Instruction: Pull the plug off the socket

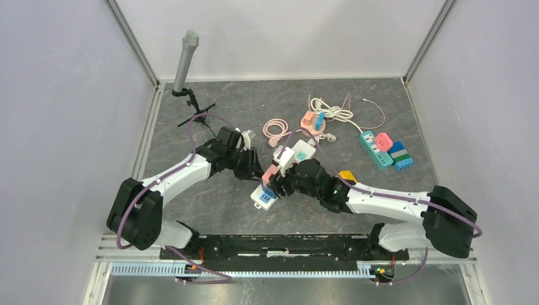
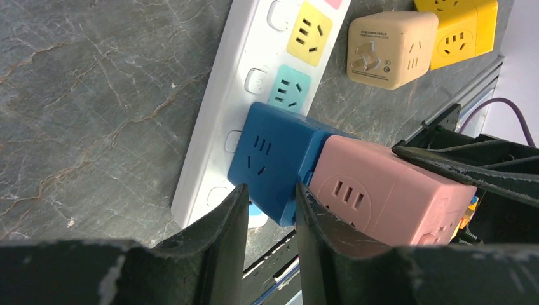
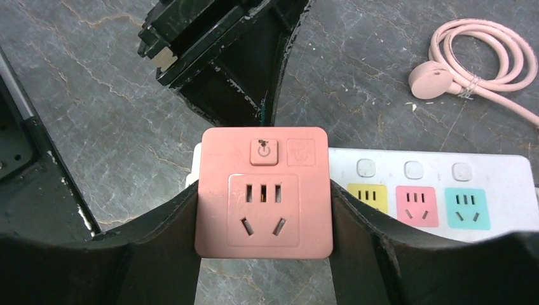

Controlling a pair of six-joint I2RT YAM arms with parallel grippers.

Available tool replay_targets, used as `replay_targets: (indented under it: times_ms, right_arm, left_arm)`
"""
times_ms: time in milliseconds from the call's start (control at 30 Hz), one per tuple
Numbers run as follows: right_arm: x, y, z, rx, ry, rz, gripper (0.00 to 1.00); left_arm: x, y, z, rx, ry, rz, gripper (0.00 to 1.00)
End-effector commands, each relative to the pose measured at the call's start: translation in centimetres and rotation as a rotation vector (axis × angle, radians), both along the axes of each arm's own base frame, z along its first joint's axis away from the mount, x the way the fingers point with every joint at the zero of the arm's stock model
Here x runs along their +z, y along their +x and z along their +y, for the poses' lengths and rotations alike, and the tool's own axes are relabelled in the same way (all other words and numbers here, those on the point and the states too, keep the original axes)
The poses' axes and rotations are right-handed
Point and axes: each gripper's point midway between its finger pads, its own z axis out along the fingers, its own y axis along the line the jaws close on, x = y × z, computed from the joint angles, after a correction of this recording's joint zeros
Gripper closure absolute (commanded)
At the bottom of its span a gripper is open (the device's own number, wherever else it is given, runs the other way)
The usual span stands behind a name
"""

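Observation:
A pink cube plug (image 3: 264, 190) sits stacked on a blue cube adapter (image 2: 273, 159), which is plugged into the end of a white power strip (image 2: 216, 95). My right gripper (image 3: 264, 194) is shut on the pink plug (image 1: 271, 173), one finger flat on each side. My left gripper (image 2: 270, 194) is open, with a narrow gap between its fingers. Its tips are at the blue cube's lower corner and over the strip's end (image 1: 262, 198). Whether they touch is not clear.
A beige cube (image 2: 388, 47) and a yellow cube (image 2: 461, 32) lie beside the strip. A coiled pink cable (image 3: 483, 57) lies behind it. At the back right are a teal strip with cubes (image 1: 381, 147) and white cables (image 1: 330, 109). A grey stand (image 1: 184, 60) is at the back left.

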Motion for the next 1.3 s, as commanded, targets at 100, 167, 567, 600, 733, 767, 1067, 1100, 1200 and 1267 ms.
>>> replay_targets:
  times_ms: [100, 167, 567, 600, 733, 767, 1067, 1100, 1200, 1267]
  right_arm:
    - [11.8, -1.4, 4.6, 0.144, 0.333, -0.209, 1.0]
    - [10.7, -1.1, 4.5, 0.129, 0.222, -0.294, 1.0]
    - [14.0, 0.6, 2.5, 0.076, 0.427, -0.257, 1.0]
    - [14.5, 0.3, 2.6, 0.093, 0.452, -0.25, 1.0]
    - [15.3, -1.0, 3.4, 0.164, 0.502, -0.241, 1.0]
    - [14.7, -1.6, 3.9, 0.176, 0.458, -0.269, 1.0]
    - [14.0, -1.1, 3.1, 0.08, 0.32, -0.414, 1.0]
    - [14.8, -1.0, 2.9, 0.074, 0.343, -0.419, 1.0]
    - [17.0, -0.8, 2.4, 0.065, 0.447, -0.407, 1.0]
    - [18.7, -0.9, 1.8, 0.061, 0.522, -0.408, 1.0]
  left_arm:
    - [-7.3, -5.6, 3.7, -0.063, 0.274, 0.195, 0.62]
    - [-7.5, -5.7, 3.9, -0.06, 0.288, 0.199, 0.63]
    - [-8.1, -6.1, 3.8, -0.057, 0.312, 0.223, 0.65]
    - [-8.1, -6.1, 3.8, -0.056, 0.312, 0.223, 0.65]
    - [-8.4, -6.3, 3.9, -0.055, 0.323, 0.231, 0.66]
    - [-8.4, -6.3, 4.0, -0.055, 0.325, 0.233, 0.66]
    - [-7.9, -5.8, 3.8, -0.018, 0.309, 0.202, 0.67]
    - [-7.9, -5.9, 3.6, -0.017, 0.299, 0.207, 0.67]
    - [-8.2, -6.3, 3.6, -0.017, 0.301, 0.221, 0.68]
    - [-8.2, -6.3, 3.7, -0.017, 0.302, 0.222, 0.68]
